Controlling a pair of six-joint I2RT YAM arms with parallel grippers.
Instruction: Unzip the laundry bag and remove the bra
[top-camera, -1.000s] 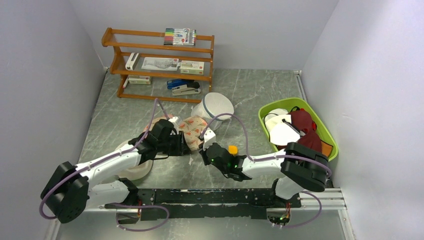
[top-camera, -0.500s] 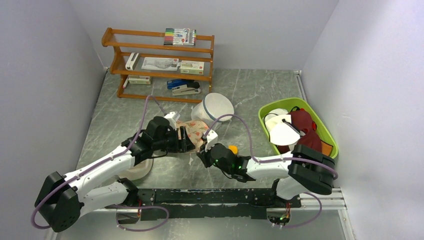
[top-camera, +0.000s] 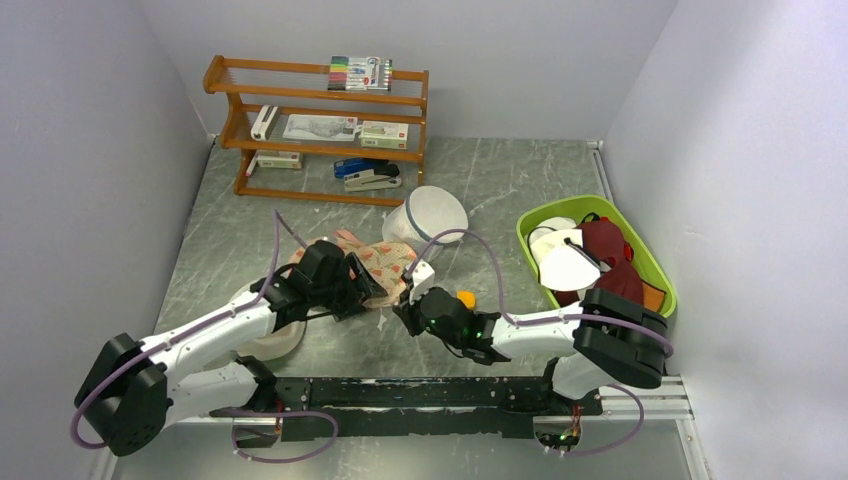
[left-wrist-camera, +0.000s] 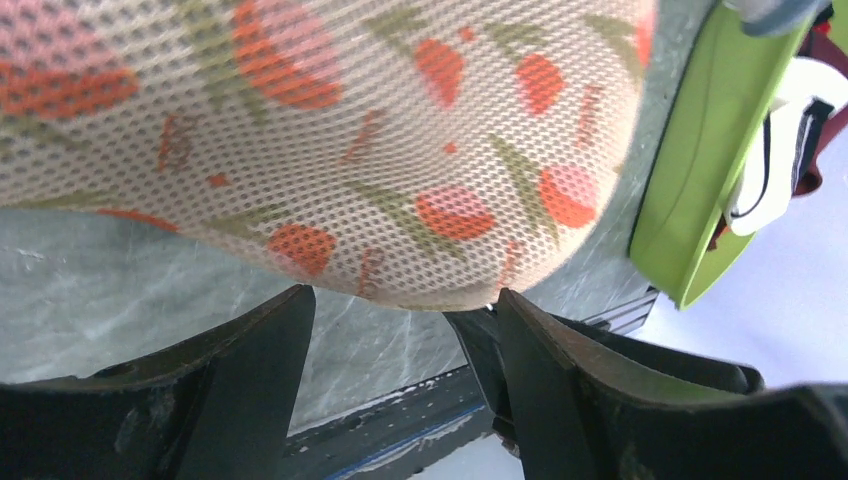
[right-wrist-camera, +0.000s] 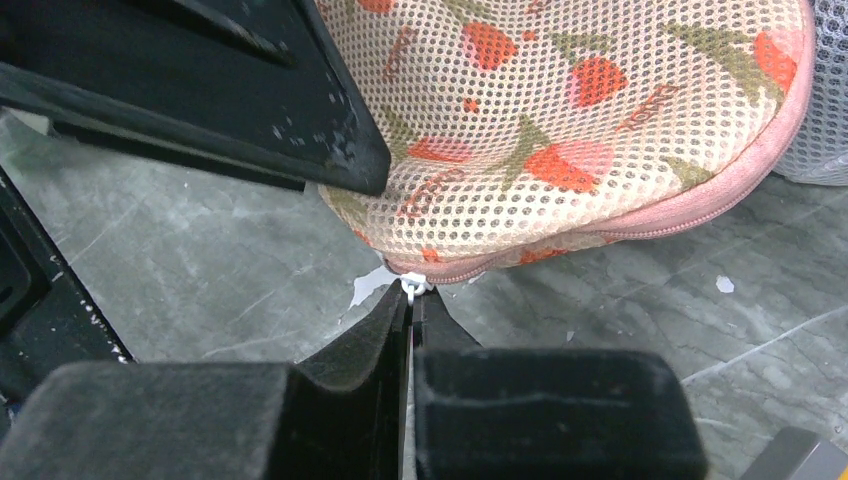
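The laundry bag (top-camera: 378, 257), beige mesh with orange and green print, lies at mid-table between my two grippers. My right gripper (top-camera: 405, 302) is shut on the bag's small white zipper pull (right-wrist-camera: 411, 287), at the near end of the pink zip. The bag (right-wrist-camera: 560, 130) fills the top of the right wrist view. My left gripper (top-camera: 362, 288) is open, with its fingertips at the bag's near edge. In the left wrist view the bag (left-wrist-camera: 330, 150) bulges just beyond the left gripper (left-wrist-camera: 400, 300). No bra shows outside the bag.
A white mesh cylinder (top-camera: 428, 212) stands just behind the bag. A green basket (top-camera: 655, 280) of clothes sits at the right. A wooden shelf (top-camera: 320, 125) stands at the back left. A round cream cap (top-camera: 270, 338) lies under my left arm.
My left wrist has turned, and more of the bag's left lobe now shows. My right gripper has edged a little toward the bag's near edge.
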